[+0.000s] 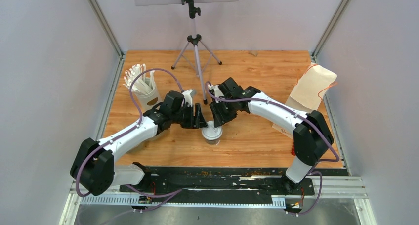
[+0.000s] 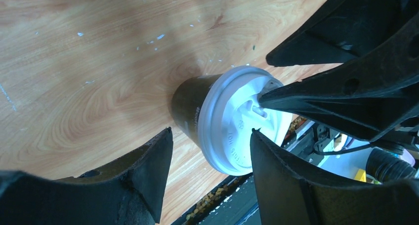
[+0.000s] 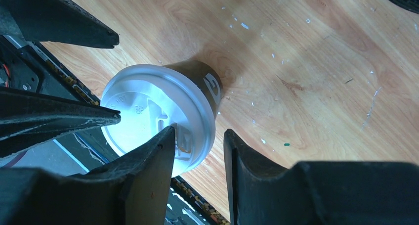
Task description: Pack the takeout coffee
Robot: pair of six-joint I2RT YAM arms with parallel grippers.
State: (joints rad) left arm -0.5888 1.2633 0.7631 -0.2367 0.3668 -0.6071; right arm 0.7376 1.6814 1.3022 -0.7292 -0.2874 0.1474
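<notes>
1 lidded cup (image 1: pixel 211 134) stands free beneath the parted left gripper (image 2: pixel 211 132) and parted right gripper (image 3: pixel 199 131).

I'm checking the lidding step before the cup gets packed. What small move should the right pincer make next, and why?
Probably lift the right pincer slightly off the lid. The lid looks seated flat on the black cup, one right fingertip seems to press its centre, and the left pincer stands open near it, gripping nothing.
</notes>
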